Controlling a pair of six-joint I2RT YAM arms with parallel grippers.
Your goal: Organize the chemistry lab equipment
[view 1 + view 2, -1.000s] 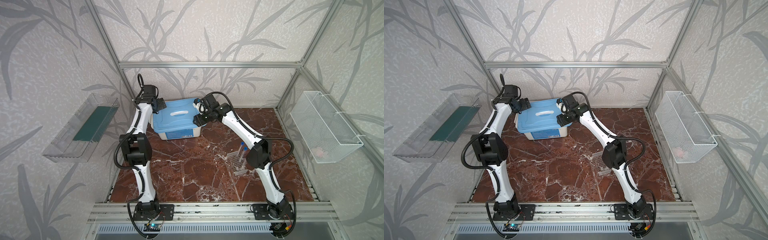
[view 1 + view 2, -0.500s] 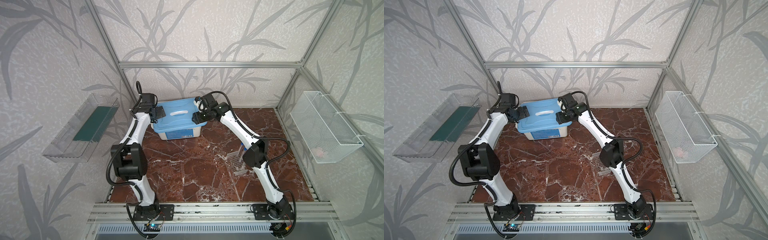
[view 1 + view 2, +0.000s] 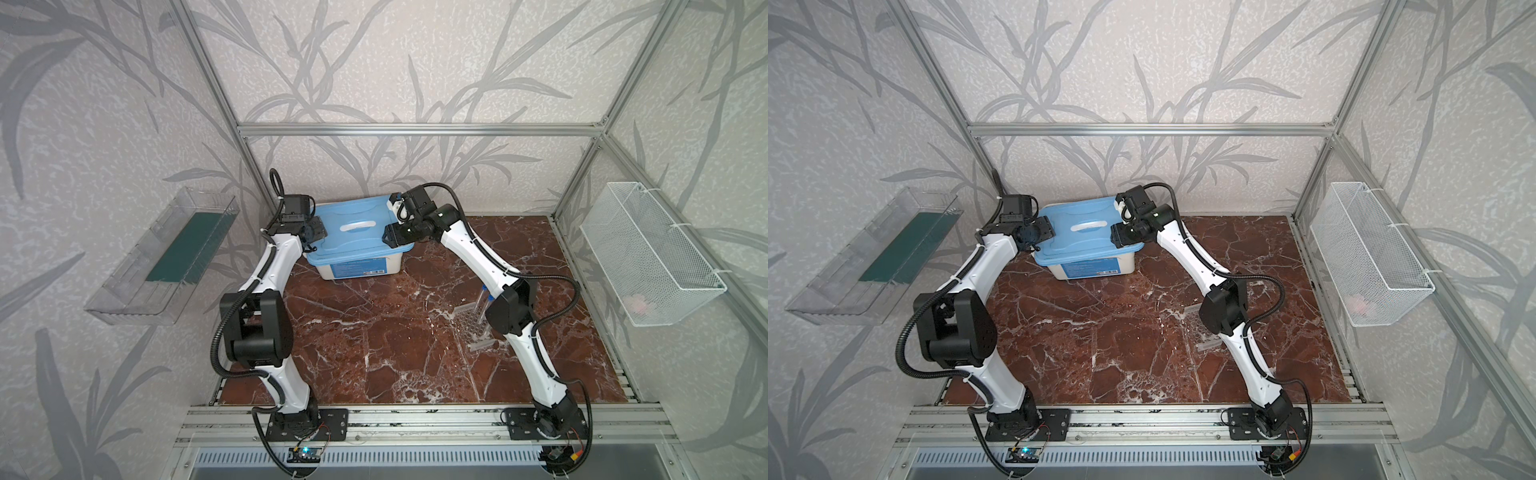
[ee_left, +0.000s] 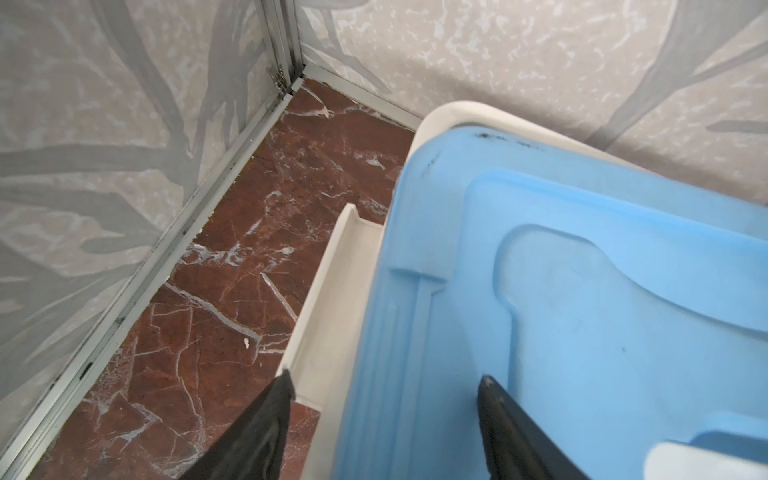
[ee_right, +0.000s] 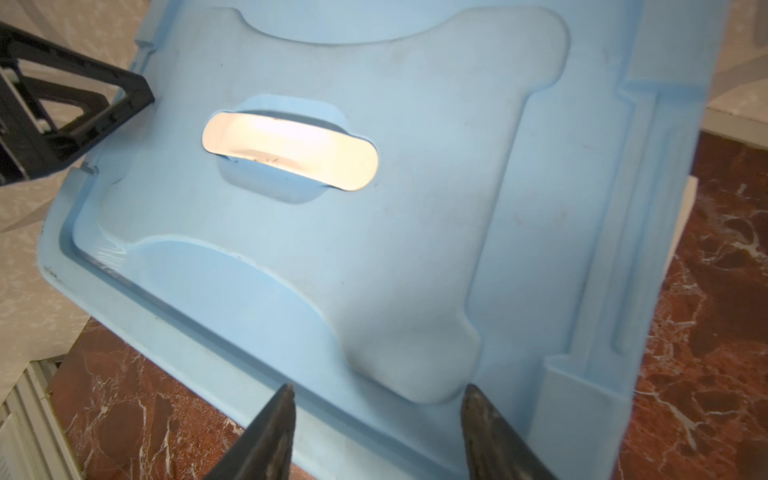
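Left wrist view: we had lowered the left tool (image 4: 384, 376) astride the left edge of the blue lid (image 4: 582, 291), part-open and empty like the right tool (image 5: 376, 390), seemingly ready to lift it.

You're in a robot lab test cell, not a home. An aluminium frame (image 3: 415, 129) boxes the space and leaf-print wallpaper (image 3: 374, 62) covers the panels. The marble-look tabletop (image 3: 374, 332) carries a clear rack (image 3: 469, 330) with test tubes (image 3: 483, 303). The left arm (image 3: 266, 328) and right arm (image 3: 507, 307) bolt to a slotted rail (image 3: 415, 419), with a bare circuit board (image 3: 305, 454) below. A clear tray (image 3: 137, 291) and a wire basket (image 3: 648, 257) hang on the side walls.
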